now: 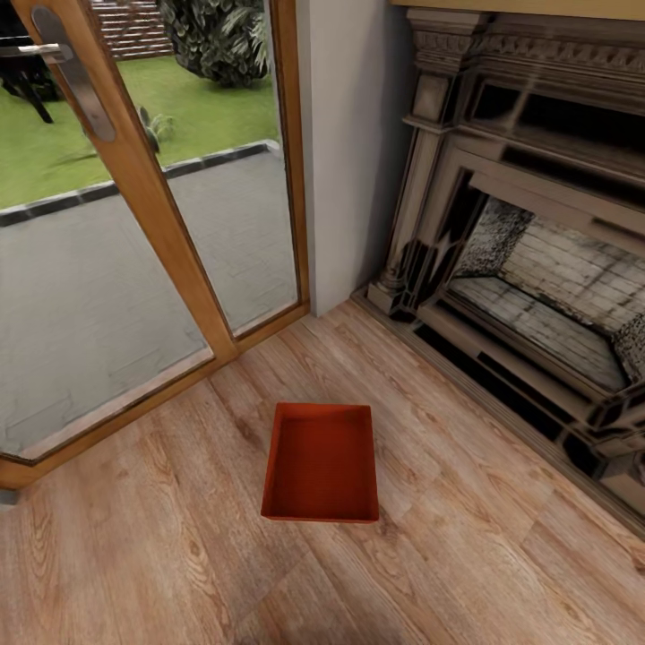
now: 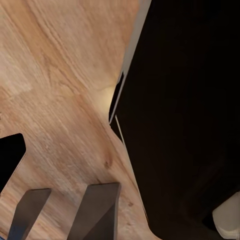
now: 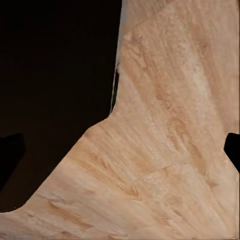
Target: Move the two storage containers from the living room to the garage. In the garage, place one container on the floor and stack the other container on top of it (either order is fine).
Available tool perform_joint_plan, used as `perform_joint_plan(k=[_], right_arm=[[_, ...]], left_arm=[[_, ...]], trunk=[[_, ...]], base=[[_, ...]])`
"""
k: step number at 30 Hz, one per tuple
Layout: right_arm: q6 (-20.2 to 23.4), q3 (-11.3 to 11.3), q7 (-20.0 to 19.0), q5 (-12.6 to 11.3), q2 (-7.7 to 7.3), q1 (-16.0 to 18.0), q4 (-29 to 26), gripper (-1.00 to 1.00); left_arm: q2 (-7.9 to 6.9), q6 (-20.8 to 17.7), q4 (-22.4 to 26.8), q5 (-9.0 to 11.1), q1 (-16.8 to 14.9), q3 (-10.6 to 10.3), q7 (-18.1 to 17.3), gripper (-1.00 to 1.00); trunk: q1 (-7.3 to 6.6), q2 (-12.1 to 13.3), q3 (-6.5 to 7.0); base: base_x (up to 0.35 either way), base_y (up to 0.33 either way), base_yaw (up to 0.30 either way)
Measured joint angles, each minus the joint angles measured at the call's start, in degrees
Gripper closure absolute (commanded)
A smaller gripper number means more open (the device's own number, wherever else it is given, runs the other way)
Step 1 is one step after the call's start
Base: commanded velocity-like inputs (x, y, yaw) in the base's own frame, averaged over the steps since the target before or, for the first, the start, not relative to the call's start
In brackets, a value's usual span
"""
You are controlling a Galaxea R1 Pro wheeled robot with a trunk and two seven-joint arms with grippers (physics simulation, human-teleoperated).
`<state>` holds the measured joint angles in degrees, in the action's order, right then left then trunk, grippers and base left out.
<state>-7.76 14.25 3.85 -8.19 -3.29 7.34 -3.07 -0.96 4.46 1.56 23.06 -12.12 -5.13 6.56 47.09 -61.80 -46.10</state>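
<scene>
So from my head camera I'm looking down at one red-orange rectangular open-top storage bin [image 1: 321, 464] sitting on the light wood-plank floor [image 1: 134, 555] of the living room. It's sitting flat and upright, nothing inside it that I can see. Ahead and to the left there's a wood-framed glass patio door [image 1: 157, 206] with a metal lever handle [image 1: 54, 54], and through the glass I'm seeing a grey paved patio [image 1: 90, 287] and green lawn [image 1: 107, 134]. Off to the right is the pale carved fireplace surround [image 1: 448, 179] with its sooty brick firebox [image 1: 555, 287]. A plain white wall section [image 1: 345, 143] is standing between door and fireplace. The bin is well apart from both.

Left wrist camera: I'm seeing my left gripper [image 2: 65, 210], black fingers [image 2: 97, 210] spread wide at the picture's side edges with a gap between them, holding nothing, hanging over the plank floor next to a big black body part of mine [image 2: 185, 110].

Right wrist camera: more plank floor [image 3: 170, 150] and a big dark shape [image 3: 55, 75]. Honestly can't tell whether my right gripper is open or closed here.
</scene>
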Motion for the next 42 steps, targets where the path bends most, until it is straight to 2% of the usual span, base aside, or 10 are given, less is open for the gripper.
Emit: perform_joint_plan(k=[2,5,11,14,18,22,25,27,36,42], right_arm=[[2.5,0.0,0.5,-1.5,-2.32,-0.2,-2.3,-1.0],[5.7,-0.1,2.3,-2.7,-4.83,1.9,-4.6,-1.0],[2.6,-4.6,4.8,-4.6,-11.57,13.2,-5.3,-1.0],[1.4,-5.7,5.3,-4.7,-12.12,22.4,-5.0,-1.0],[0.8,-6.2,6.2,-4.9,-9.38,29.6,-4.8,-1.0],[-0.4,-6.3,6.5,-4.9,-3.38,32.5,-4.7,-1.0],[-2.1,-6.0,6.6,-4.6,1.64,33.1,-4.6,-1.0],[-3.8,-5.8,6.1,-4.5,9.62,33.4,-4.0,-1.0],[-4.2,-5.9,5.5,-3.9,11.94,33.4,-2.0,-1.0],[-5.6,-5.8,3.4,0.1,13.27,33.4,1.1,-1.0]], left_arm=[[-1.41,-0.6,3.3,0.0,0.0,0.0,0.3,-1.0],[-6.34,-2.7,9.3,0.0,0.0,0.2,0.8,-1.0],[-15.34,-6.5,13.7,0.1,-0.7,0.4,1.0,-1.0],[-16.14,-10.4,14.4,0.1,-2.9,0.3,1.0,-1.0],[-14.75,-14.9,14.9,0.0,-12.4,0.2,1.0,-1.0],[-10.22,-15.8,15.5,-0.2,-19.9,0.2,0.9,-1.0],[-5.66,-15.7,15.8,-0.5,-22.8,0.1,0.9,-1.0],[1.79,-11.3,14.5,-0.9,-24.0,-0.5,0.8,-1.0],[4.44,-6.3,13.0,-7.6,-24.2,-0.9,1.4,-1.0],[5.06,-5.8,12.4,-12.0,-24.2,-0.9,1.7,-1.0]], trunk=[[0.0,0.0,0.0],[0.0,0.0,0.0],[0.0,0.0,0.0],[0.0,0.0,0.01],[0.0,0.0,0.01],[0.0,0.0,0.01],[0.0,0.0,0.0],[0.0,0.0,0.0],[0.0,0.0,0.0],[0.0,0.0,0.0]], base=[[0.0,0.0,0.0],[0.0,0.0,0.0],[0.0,0.0,0.0],[0.0,0.0,0.0],[0.0,0.0,0.0],[0.0,0.0,0.0],[0.0,0.0,0.0],[0.0,0.0,0.0],[0.0,0.0,0.0],[0.0,0.0,0.0]])
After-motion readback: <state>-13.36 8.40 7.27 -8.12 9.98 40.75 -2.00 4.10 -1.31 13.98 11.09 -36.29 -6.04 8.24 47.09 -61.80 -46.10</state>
